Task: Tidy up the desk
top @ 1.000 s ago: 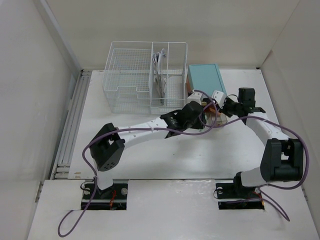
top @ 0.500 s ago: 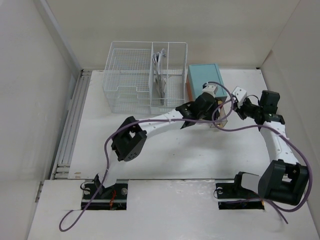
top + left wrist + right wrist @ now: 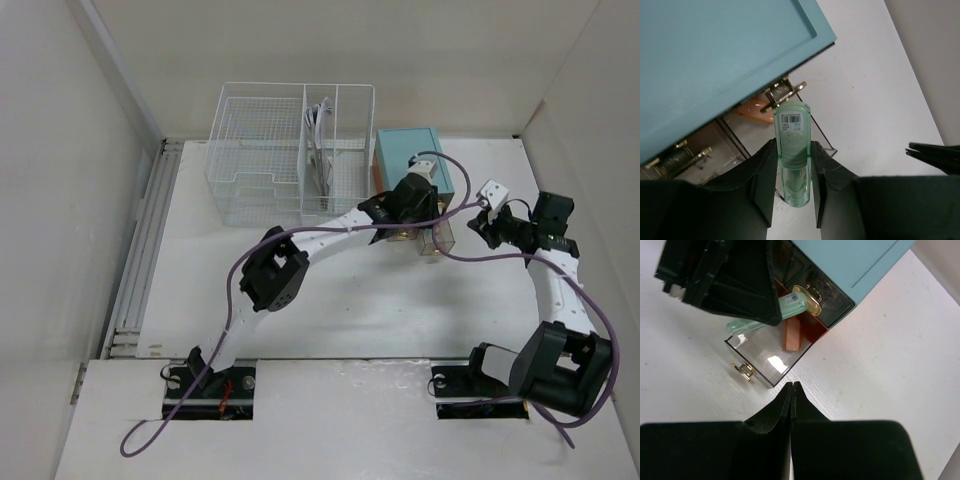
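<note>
The white desk (image 3: 350, 310) carries a teal drawer box (image 3: 410, 155) at the back. One clear drawer (image 3: 765, 357) with a brass handle (image 3: 744, 371) stands pulled out, and an orange stick (image 3: 792, 335) lies inside it. My left gripper (image 3: 793, 150) is shut on a translucent green tube (image 3: 792, 145) with a barcode label, held over the open drawer beside the box (image 3: 715, 60). In the top view the left gripper (image 3: 420, 222) hangs just in front of the box. My right gripper (image 3: 791, 386) is shut and empty, just off the drawer's corner, to its right (image 3: 474, 224).
A white wire-mesh basket (image 3: 290, 150) with a few items in its middle compartment stands left of the teal box. Enclosure walls rise at the back and both sides. A purple cable (image 3: 300, 245) loops over the left arm.
The left arm has stretched farther back toward the teal box with the green tube. The right arm has drawn away to the right and its jaws have shut.
</note>
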`<state>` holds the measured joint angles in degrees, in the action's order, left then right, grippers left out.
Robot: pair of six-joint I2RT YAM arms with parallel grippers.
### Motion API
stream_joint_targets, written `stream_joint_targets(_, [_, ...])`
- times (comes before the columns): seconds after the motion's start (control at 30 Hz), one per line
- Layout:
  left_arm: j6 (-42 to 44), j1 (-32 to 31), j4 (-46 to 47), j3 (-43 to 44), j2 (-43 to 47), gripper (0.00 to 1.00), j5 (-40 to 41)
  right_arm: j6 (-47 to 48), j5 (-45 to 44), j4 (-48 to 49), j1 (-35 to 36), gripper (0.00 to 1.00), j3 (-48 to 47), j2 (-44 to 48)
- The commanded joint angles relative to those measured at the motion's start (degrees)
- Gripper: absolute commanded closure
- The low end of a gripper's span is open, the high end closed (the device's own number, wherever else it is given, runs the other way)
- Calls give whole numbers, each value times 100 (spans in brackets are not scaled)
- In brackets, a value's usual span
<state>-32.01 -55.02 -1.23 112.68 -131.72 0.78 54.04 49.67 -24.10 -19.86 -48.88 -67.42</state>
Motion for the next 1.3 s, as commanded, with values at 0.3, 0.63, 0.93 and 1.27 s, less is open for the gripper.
stream_joint_targets(0.3, [54,264,-96,781,-477,89,-394,97,746,-209,-308,98,-16,150])
stream_joint_targets(0.63, [230,264,17,527,-21,67,-341,203,799,-324,-308,97,37,45])
stream_joint_targets(0.93, [563,-51,220,-393,954,86,238,729,851,-797,-361,88,-77,45])
stream_joint_targets(1.27, [635,-518,1485,-3444,2599,100,600,2057,1388,-3248,-361,100,-1333,-1648])
